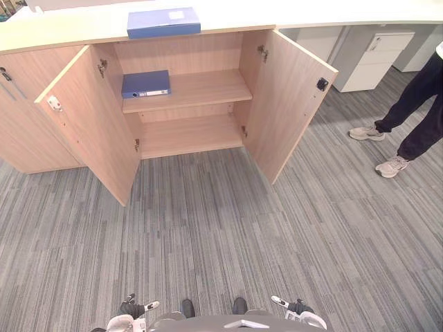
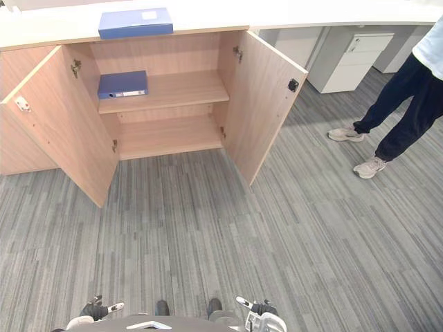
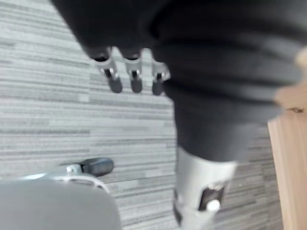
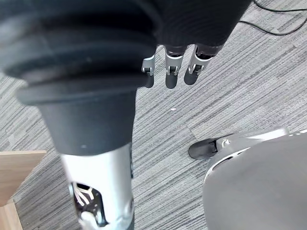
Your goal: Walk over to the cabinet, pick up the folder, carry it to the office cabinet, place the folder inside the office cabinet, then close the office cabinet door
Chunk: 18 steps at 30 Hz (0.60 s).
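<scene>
Grey striped carpet point(image 1: 221, 228) stretches from the robot up to a light wooden office cabinet point(image 1: 183, 55) that stands with both doors swung wide. Inside it, a blue folder point(image 1: 146, 84) lies flat on the upper shelf point(image 1: 201, 88), pushed to the shelf's left end with its labelled spine facing out. The lower shelf point(image 1: 190, 135) sits beneath it. A second blue folder point(image 1: 163, 22), larger in view, lies flat on the pale countertop point(image 1: 62, 33) directly above the cabinet opening, its front edge at the counter's lip.

The left door point(image 1: 90, 128) angles out toward the robot, with a small silver fitting near its upper outer corner. The right door point(image 1: 291, 104) stands open the other way, with a dark fitting near its top edge.

Both folders are well apart from the robot. The left hand point(image 1: 133, 307) and the right hand point(image 1: 296, 305) hang low at the robot's sides, at the bottom edge of the head views. In each wrist view the fingers point(image 3: 115, 81) point(image 4: 172, 72) point down at the carpet, straight and relaxed, holding nothing.

To the right of the cabinet, a white drawer unit point(image 1: 374, 59) stands under the counter, and a person point(image 1: 415, 104) in dark trousers and light shoes stands on the carpet near it.
</scene>
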{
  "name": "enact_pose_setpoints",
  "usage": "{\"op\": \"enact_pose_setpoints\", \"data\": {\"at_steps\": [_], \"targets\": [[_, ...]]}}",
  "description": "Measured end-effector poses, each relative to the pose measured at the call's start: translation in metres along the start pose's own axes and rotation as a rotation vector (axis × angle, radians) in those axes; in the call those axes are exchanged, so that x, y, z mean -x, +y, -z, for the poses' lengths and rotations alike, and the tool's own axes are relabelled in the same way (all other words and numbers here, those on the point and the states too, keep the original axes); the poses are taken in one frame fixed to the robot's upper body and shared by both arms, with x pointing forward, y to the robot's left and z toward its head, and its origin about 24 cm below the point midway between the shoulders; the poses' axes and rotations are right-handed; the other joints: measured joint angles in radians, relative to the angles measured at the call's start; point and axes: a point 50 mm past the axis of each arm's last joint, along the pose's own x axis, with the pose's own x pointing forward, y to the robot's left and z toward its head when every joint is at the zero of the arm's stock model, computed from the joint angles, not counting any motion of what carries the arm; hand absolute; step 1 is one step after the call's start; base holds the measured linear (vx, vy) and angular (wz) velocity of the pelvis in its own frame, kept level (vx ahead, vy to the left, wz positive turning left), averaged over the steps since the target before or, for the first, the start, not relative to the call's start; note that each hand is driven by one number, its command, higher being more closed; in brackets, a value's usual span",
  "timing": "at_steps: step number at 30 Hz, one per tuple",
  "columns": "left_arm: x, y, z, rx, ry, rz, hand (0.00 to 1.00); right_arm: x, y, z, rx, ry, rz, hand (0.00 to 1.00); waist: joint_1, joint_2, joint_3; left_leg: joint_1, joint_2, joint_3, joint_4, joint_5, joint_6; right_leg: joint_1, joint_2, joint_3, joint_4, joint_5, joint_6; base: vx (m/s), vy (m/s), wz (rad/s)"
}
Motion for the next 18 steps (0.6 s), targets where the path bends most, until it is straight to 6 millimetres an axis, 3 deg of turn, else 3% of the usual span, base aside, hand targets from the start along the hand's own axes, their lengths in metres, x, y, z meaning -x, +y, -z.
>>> {"op": "enact_pose_setpoints", "data": {"at_steps": [18], "targets": [[-0.002, 0.001, -0.005, -0.016, -0.01, -0.002, 0.0, 0.0, 0.02, -0.01, 0.047, -0.026, -0.051, 0.0, 0.003, -0.014, 0.008, 0.01, -0.006, 0.005, -0.001, -0.004, 0.001, 0.01, -0.007, -0.02, -0.003, -0.003, 0.004, -0.03, -0.023, 0.0]]}}
